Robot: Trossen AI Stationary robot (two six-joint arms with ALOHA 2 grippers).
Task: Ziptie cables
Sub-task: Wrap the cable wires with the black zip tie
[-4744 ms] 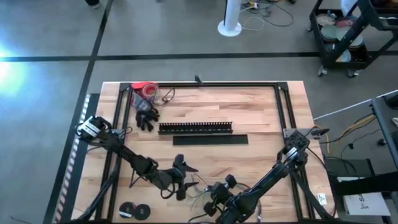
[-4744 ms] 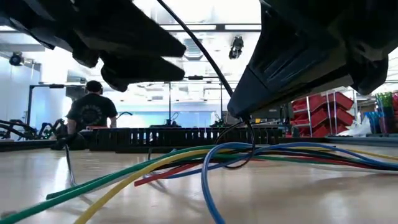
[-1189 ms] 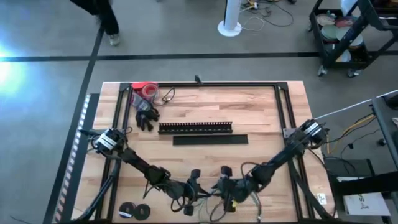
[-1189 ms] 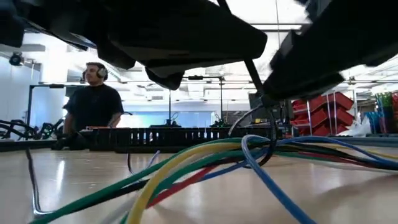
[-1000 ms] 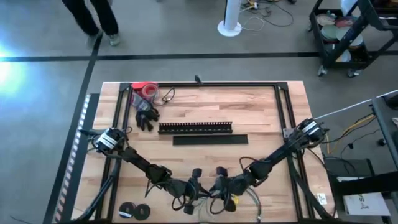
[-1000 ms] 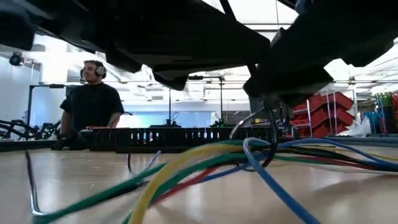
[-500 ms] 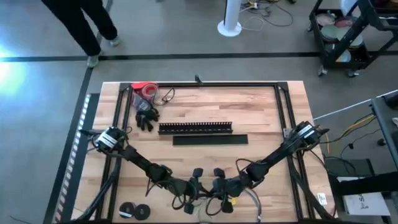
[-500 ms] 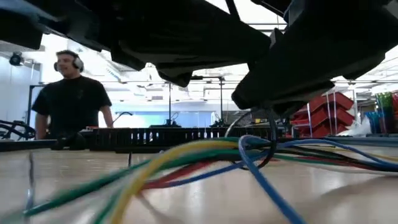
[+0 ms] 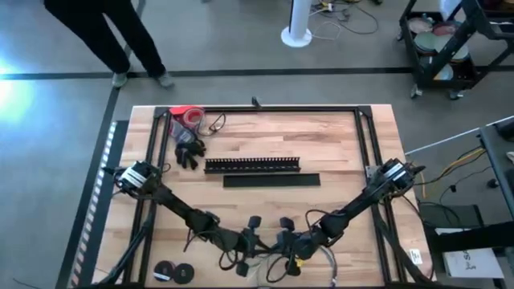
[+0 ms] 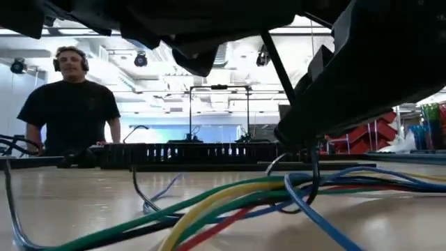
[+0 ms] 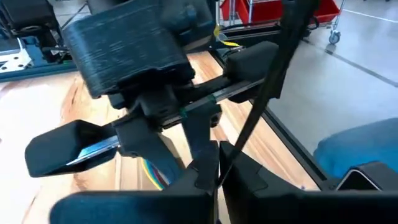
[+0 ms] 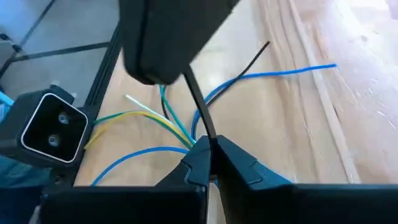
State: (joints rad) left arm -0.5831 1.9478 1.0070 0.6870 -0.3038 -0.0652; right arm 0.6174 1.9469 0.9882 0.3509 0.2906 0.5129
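At the bench's (image 9: 337, 152) near edge, the left gripper (image 9: 251, 241) and right gripper (image 9: 283, 242) meet over the coloured cables (image 10: 230, 199), each with jaws clamped on a thin black zip tie (image 12: 198, 102), seemingly to cinch it around the bundle.

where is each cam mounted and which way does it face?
High: above the table, facing straight down; both arms, left gripper and right gripper tip to tip.
Low: table height, facing level across the cables toward a person; arms overhead.
Left wrist: on left arm, facing the right gripper past its own fingers.
Right wrist: on right arm, facing cables and left gripper.
Shared: both wrist views show the thin black strip each gripper pinches.
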